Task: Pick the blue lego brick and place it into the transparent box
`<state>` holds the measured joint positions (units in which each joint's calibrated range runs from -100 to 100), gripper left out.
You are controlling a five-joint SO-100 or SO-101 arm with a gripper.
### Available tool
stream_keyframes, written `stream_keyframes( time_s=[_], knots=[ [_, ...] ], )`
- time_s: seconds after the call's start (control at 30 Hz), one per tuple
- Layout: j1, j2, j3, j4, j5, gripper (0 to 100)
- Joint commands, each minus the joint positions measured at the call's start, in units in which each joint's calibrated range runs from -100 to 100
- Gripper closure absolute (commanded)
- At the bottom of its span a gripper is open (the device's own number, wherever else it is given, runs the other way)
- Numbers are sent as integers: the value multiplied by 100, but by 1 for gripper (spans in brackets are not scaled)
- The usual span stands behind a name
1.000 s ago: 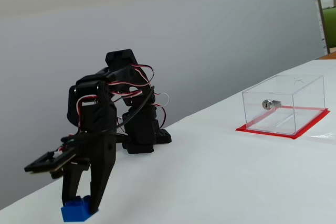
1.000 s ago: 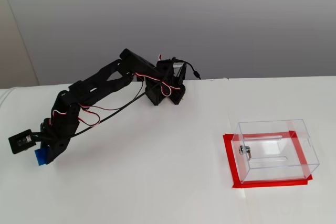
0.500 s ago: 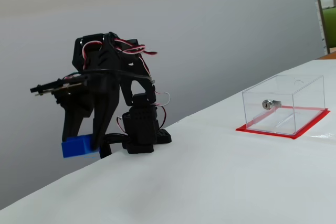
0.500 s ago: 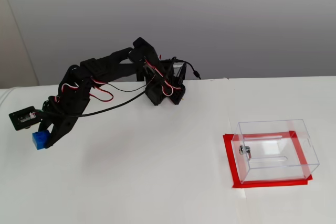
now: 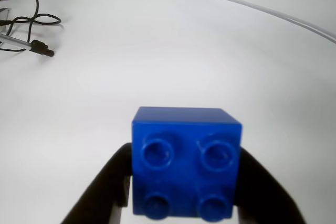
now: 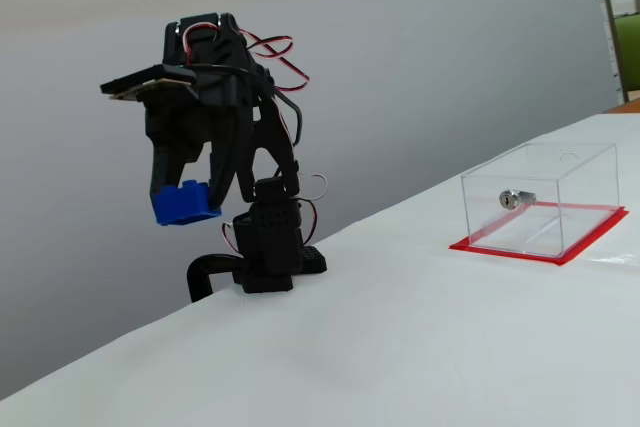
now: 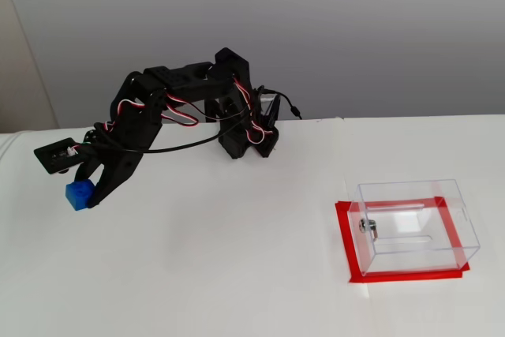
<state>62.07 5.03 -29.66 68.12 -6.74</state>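
**Observer:** Which step are you on?

**Operator:** The carry. My pincer [image 6: 190, 197] is clamped on the blue lego brick [image 6: 186, 203], which hangs clear above the table [image 7: 237, 274].

**Observer:** And next?

**Operator:** I judge a swing across to the transparent box [image 7: 414, 225], well apart on the right in that fixed view, then lining up over its top before letting go.

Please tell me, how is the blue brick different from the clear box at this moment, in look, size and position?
The blue brick is solid and opaque, while the clear box is see-through with a red base edge. The brick is much smaller than the box. The brick hangs in the air, clamped in the gripper, while the box rests on the white table, far to the right in both fixed views. Both have straight, boxy shapes.
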Motion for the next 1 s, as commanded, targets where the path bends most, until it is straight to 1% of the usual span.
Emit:
stream_keyframes(
  time_s=[0.0,0.43,0.6,0.97],
  knots=[
    [-473,-473,-307,11,1,87],
    [-2780,-957,-307,124,37,86],
    [-3845,-1008,-307,342,43,86],
    [-6233,-923,-136,220,32,86]
  ],
)
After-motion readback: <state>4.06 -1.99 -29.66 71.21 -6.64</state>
